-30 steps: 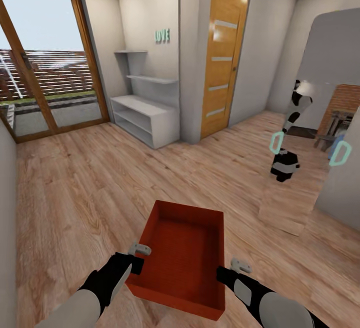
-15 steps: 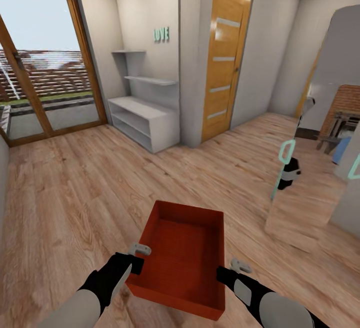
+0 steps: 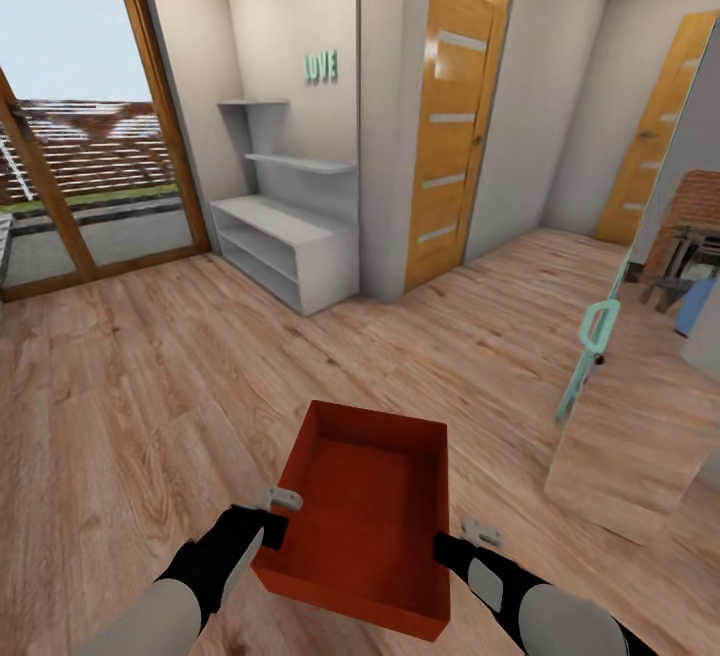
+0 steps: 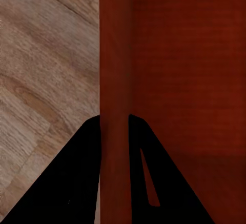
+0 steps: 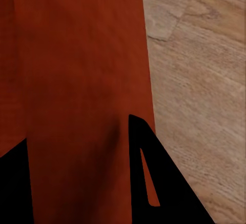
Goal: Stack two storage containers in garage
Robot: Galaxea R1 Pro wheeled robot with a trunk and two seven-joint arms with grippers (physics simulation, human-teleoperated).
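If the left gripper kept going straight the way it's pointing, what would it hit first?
Probably nothing new: the left gripper is already clamped on the orange-red storage container's wall; beyond that, the wood-plank floor, though depth is unclear.

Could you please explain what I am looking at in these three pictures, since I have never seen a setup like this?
These are simulator renders from a wheeled robot with two arms. The large picture comes from a camera on its head, looking down over both arms. The left gripper and right gripper each clamp one side wall of an orange-red storage container, carried above the pale wood floor. The container looks empty. The other two pictures come from cameras near each gripper, looking along the black fingers, which pinch the bin's thin wall between them. Ahead stand a white shelf unit, a wooden door and a large window.
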